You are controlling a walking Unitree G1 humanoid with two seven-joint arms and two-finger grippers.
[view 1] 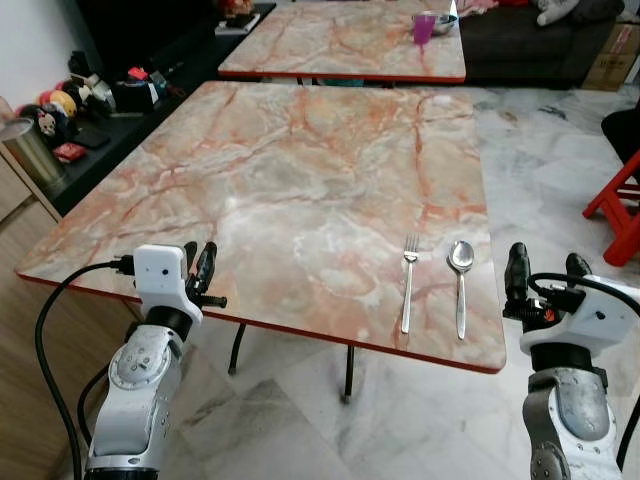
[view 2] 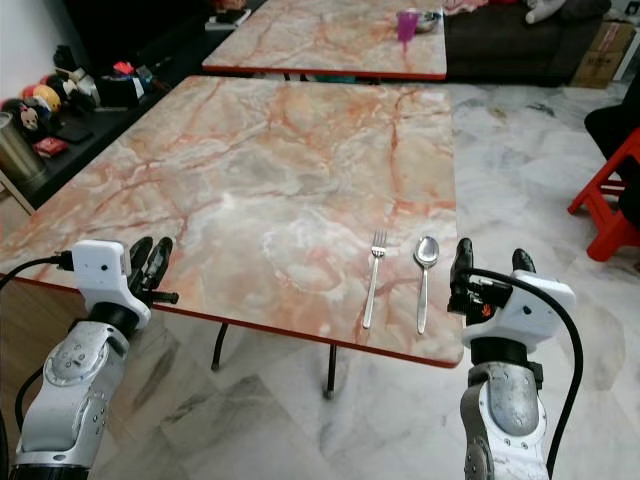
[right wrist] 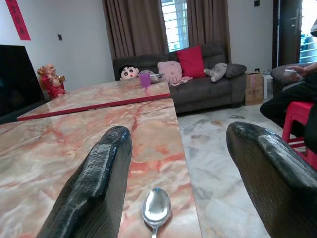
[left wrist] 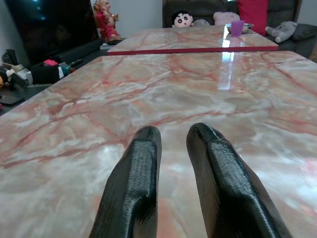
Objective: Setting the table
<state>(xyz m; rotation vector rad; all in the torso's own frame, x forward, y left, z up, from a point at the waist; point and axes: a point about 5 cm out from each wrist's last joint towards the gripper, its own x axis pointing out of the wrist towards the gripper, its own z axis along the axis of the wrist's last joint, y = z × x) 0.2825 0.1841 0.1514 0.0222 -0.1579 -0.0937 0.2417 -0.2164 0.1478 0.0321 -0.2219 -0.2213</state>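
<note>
**Cutlery laid, cup to fetch**

Near the bench [view 1: 300,190] front edge, fork [view 1: 408,281] and spoon [view 1: 460,284] lie side by side. Right tool [view 1: 545,275] hovers spread wide, empty; left tool [view 1: 198,268] nearly closed, empty. Next likely: fetching the purple cup [view 1: 424,27] from the far bench [view 1: 340,45].

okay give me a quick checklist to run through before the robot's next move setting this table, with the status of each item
1. Fork flat on the near table, handle toward the robot: ok.
2. Spoon beside the fork on its right, apart from it and roughly parallel: ok.
3. Right gripper open and holding nothing, just off the table's right edge near the spoon: ok.
4. Left gripper holding nothing, fingers slightly apart, at the near left edge: ok.
5. Plate or cup at this setting: not ok, only the cutlery is laid; a purple cup sits on the far table.
6. What goes down next: cannot tell.
</note>
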